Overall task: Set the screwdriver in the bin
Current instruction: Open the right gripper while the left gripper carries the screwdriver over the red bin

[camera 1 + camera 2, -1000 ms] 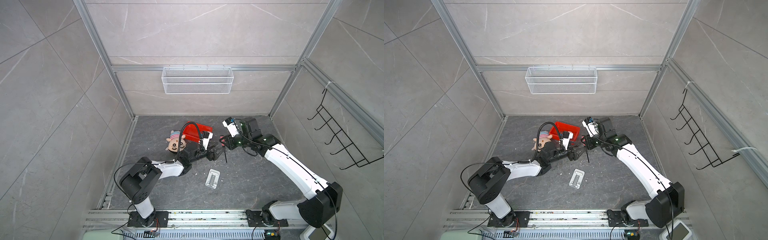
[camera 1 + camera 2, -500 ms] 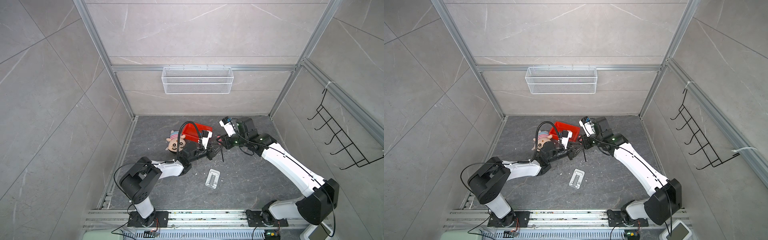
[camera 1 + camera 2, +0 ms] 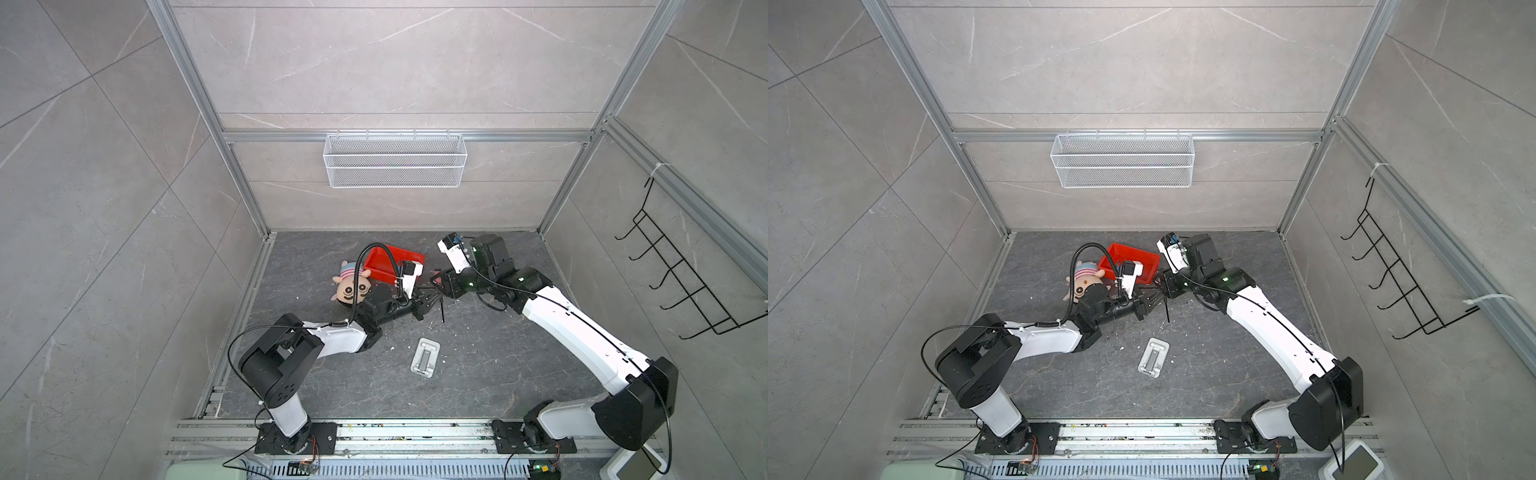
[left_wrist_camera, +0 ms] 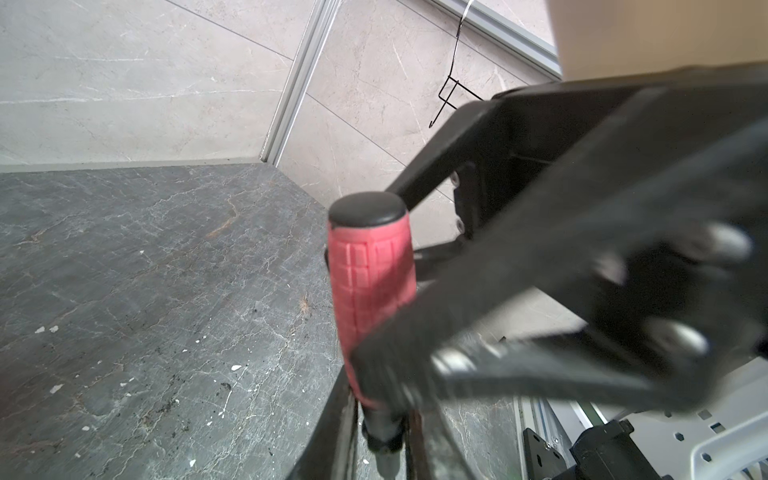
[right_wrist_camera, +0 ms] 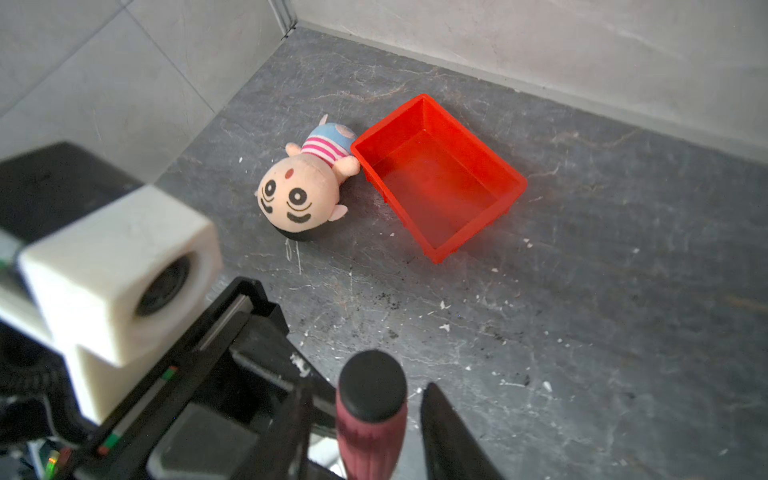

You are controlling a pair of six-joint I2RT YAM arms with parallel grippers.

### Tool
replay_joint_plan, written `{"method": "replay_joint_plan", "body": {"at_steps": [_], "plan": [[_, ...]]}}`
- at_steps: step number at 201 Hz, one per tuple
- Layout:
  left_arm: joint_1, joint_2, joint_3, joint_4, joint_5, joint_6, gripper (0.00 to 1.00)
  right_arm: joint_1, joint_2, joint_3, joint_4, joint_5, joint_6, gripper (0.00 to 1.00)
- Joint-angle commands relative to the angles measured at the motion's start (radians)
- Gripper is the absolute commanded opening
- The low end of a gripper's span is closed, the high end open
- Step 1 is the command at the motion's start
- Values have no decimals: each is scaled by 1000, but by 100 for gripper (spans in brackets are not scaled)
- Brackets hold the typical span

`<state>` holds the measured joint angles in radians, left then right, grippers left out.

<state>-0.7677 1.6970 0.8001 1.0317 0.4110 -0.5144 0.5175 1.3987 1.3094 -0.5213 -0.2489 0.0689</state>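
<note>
The screwdriver [image 4: 371,291] stands upright in mid-air between the two arms, just beside the red bin [image 5: 440,176], its thin black shaft pointing down at the dark stone surface [image 3: 478,374]. The left claw [image 3: 430,300] is clamped narrow on the lower end of its red handle. The right claw [image 5: 374,432] has parted, its jaws standing either side of the handle's black cap, one visibly clear of it. A plush doll [image 5: 305,187] lies against the bin's left side, touching its corner.
</note>
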Motion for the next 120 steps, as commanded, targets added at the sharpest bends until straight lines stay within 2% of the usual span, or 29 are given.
{"method": "replay_joint_plan", "body": {"at_steps": [1, 15, 36, 73, 93, 120], "plan": [[12, -14, -13, 98, -36, -16, 0, 6, -39, 23, 29, 6, -3, 70], [17, -20, -21, 105, -61, -36, 0, 6, -54, 14, 39, 3, -7, 86], [29, -25, -28, 91, -124, -96, 0, 7, -79, -7, 55, 4, -15, 98], [42, -34, -35, 52, -247, -162, 0, 8, -140, -65, 116, 2, -42, 99], [50, -49, -28, -27, -367, -231, 0, 14, -172, -107, 151, 13, -82, 99], [60, -55, 17, -130, -456, -262, 0, 32, -212, -174, 227, 65, -134, 99]]}}
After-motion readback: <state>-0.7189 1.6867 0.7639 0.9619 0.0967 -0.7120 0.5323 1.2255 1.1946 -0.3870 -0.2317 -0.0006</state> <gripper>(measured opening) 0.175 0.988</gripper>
